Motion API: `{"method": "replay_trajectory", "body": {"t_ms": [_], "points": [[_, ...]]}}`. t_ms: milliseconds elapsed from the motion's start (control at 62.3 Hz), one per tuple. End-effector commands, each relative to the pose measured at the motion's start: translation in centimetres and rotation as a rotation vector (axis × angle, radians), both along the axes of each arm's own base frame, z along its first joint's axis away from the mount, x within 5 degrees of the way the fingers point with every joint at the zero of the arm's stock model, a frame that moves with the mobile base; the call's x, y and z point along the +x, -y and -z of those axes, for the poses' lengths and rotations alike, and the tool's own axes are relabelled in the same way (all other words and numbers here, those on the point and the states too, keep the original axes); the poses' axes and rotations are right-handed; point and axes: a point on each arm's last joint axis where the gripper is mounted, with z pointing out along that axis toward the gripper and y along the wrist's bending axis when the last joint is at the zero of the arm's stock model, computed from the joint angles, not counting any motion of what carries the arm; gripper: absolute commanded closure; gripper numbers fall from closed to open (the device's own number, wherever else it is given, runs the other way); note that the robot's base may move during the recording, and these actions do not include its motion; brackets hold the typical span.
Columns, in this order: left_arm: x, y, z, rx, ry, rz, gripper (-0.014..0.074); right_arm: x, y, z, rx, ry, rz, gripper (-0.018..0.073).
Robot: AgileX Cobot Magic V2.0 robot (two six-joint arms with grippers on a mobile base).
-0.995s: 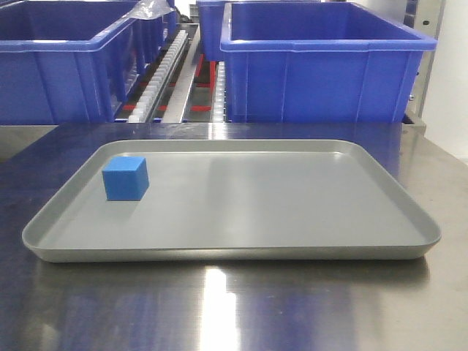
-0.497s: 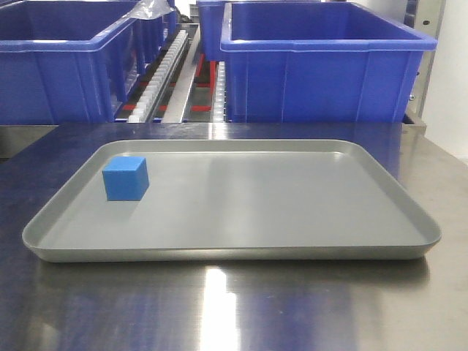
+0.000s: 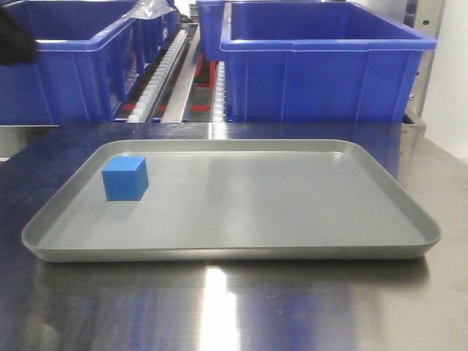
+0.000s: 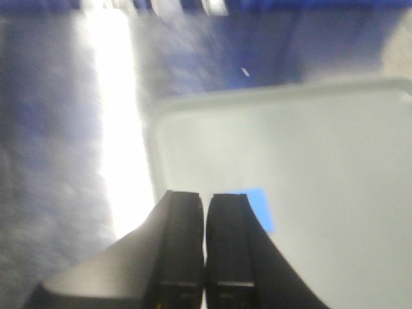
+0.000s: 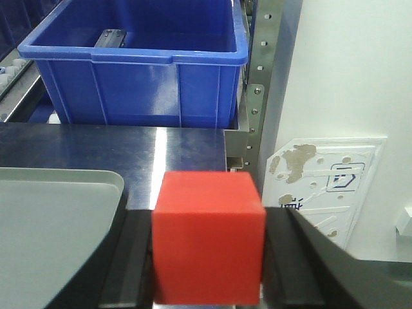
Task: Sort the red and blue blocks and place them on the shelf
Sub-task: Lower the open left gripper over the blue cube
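Observation:
The blue block (image 3: 125,178) sits on the left part of the grey tray (image 3: 292,212), well apart from both grippers in the front view. In the left wrist view my left gripper (image 4: 206,196) is shut with nothing between its fingers. It hovers to the left of the tray, and the blue block (image 4: 262,209) peeks out just behind its right finger. My right gripper (image 5: 208,222) is shut on the red block (image 5: 208,238), held off the tray's right corner (image 5: 51,219). The shelf (image 3: 191,88) stands behind the table.
Large blue tubs (image 3: 322,66) (image 3: 58,73) fill the shelf behind the tray. A perforated steel upright (image 5: 261,84) and a white wall panel (image 5: 328,187) lie ahead of the right gripper. A dark blurred shape (image 3: 13,36) shows at the front view's top left edge.
A dark blurred shape has come into the top left of the front view. The blue block and the tray have not moved.

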Motion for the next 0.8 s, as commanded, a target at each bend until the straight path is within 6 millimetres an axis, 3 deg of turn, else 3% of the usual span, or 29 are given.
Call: {"method": "replay_trajectory", "body": {"t_ms": [0,273,417,546,786], "points": [[0.8,1.3,-1.8,-0.084,0.004,0.008,0.0471,0.0,0.2,-1.7,-0.004,0.114,0.017,0.0281],[2.0,4.8,-1.2,-0.142,-0.191,0.021,0.0444,0.0,0.2,-1.7,-0.004,0.114,0.017,0.0281],[2.5,6.1,-0.9,-0.106,-0.296,0.047,0.0252,0.0,0.2,-1.7,-0.004,0.114,0.017,0.0281],[3.2,6.3,-0.7,-0.09,-0.415,-0.034,0.0086,0.0,0.2,-1.7,-0.004,0.114,0.017,0.0281],[4.2,6.7,-1.2,-0.033,-0.492,-0.072,0.0049,0.0,0.2,-1.7,-0.004,0.114,0.017,0.0281]]}}
